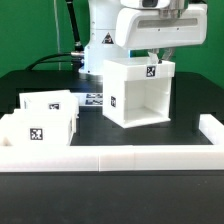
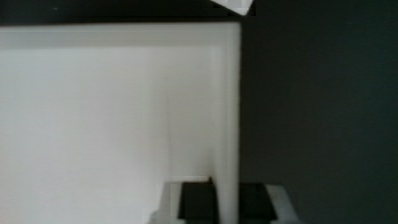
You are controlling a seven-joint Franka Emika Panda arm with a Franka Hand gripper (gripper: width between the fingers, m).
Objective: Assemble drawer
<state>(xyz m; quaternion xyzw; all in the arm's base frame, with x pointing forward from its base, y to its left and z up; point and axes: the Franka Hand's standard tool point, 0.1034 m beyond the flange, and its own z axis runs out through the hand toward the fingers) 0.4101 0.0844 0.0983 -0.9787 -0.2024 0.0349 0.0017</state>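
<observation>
Fingers (image 2: 192, 203) straddle one thin side wall of the drawer casing (image 1: 138, 98), one pad on each face of the panel. No gap shows in the wrist view, so I read them as clamped on that wall. On one side of the gripped panel I see white casing surface, on the other dark tabletop (image 1: 180, 190). A tag corner (image 2: 235, 5) peeks in at the panel's far end.

In the exterior view the Panda arm (image 1: 120, 25) reaches down from above. The casing sits directly under the fingers, upright on the tabletop w/ its open face toward the camera. A square tag (image 1: 152, 70) sits just below the fingers, on the casing's front edge.

The other drawer parts are well apart from the fingers, toward the exterior view's left: rear tray (image 1: 45, 100) and front tray (image 1: 40, 130), just beside each other. Can't tell if they touch. The front tray sits close to the low white wall (image 1: 120, 158). A strip of the marker board (image 1: 95, 98) lies flat btw the trays and the casing.
</observation>
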